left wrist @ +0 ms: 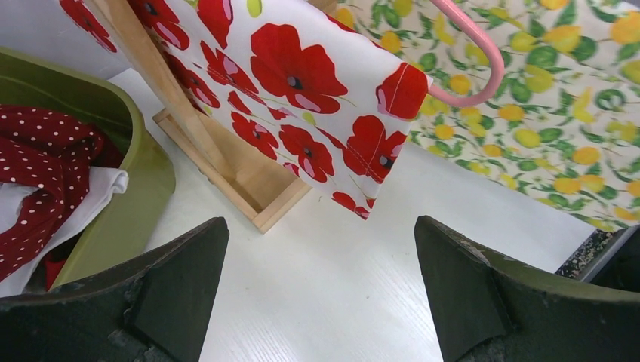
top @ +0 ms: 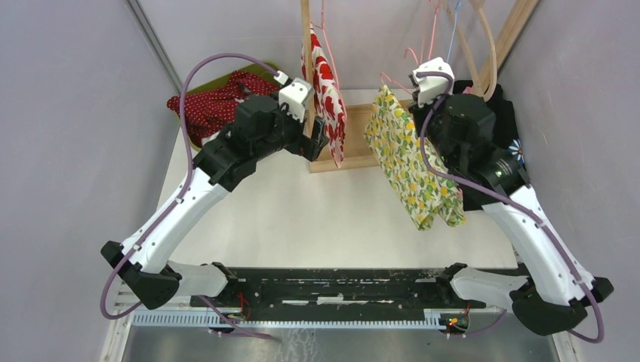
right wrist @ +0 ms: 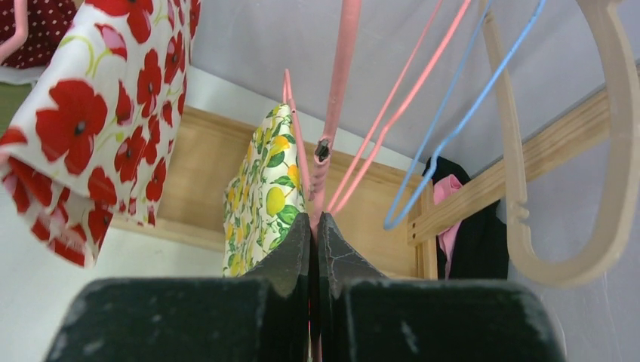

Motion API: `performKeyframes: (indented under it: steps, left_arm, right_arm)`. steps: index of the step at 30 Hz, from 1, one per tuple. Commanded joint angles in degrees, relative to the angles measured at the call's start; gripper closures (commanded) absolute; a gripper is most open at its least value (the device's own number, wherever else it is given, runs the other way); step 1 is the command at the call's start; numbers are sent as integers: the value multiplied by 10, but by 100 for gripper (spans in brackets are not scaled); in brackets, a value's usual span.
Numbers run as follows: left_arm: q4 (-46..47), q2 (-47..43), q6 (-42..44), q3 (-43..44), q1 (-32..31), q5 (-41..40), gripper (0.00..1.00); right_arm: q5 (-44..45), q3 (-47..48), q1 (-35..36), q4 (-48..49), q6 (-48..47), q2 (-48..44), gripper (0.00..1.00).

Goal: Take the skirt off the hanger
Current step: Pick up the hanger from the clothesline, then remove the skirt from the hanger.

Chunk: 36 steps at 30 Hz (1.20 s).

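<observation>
A white table carries a pale wooden clothes rack at its far side, with two black-and-white robot arms reaching toward it from the near edge.

A white skirt printed with yellow lemons and green leaves hangs right of centre from a thin pink wire hanger, off the rack's rail and above the table. Whether its hem touches the surface cannot be told. The right gripper is pinched tight on that hanger, fingers pressed together around the pink wire just beside the skirt's top edge.

To its left, a white skirt with red poppies hangs beside the rack's upright post. The left gripper sits in front of it, jaws spread wide and holding nothing, the poppy hem just above and beyond the fingertips.

At far left an olive-green bin holds dark red fabric with white polka dots.

A black garment lies at the rack's right end, below a blue wire hanger and a thick beige hanger.
</observation>
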Motion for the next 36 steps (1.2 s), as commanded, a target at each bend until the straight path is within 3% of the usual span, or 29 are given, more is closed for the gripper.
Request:
performKeyframes:
  steps: [1,8,19,28,36]
  left_arm:
    - [17,12,4,22,-11,-21,0]
    - [30,13,-2,2,-32,-53,0]
    - [15,-20,-4,-26,-42,-105,0]
    - [27,-32,-28,-40,-54,-69,2]
    - [45,-2,-43,-6,-139,-33,5]
  right_arm:
    - [-35,-1,-1,-52,12,-52,99]
    - [-75,-16,-2,-105,12,-104,99]
    - [-225,24,-2,-187,19,-117,99]
    - [-246,44,0,-142,29,-84,99]
    - [-200,41,3,-53,21,-52,99]
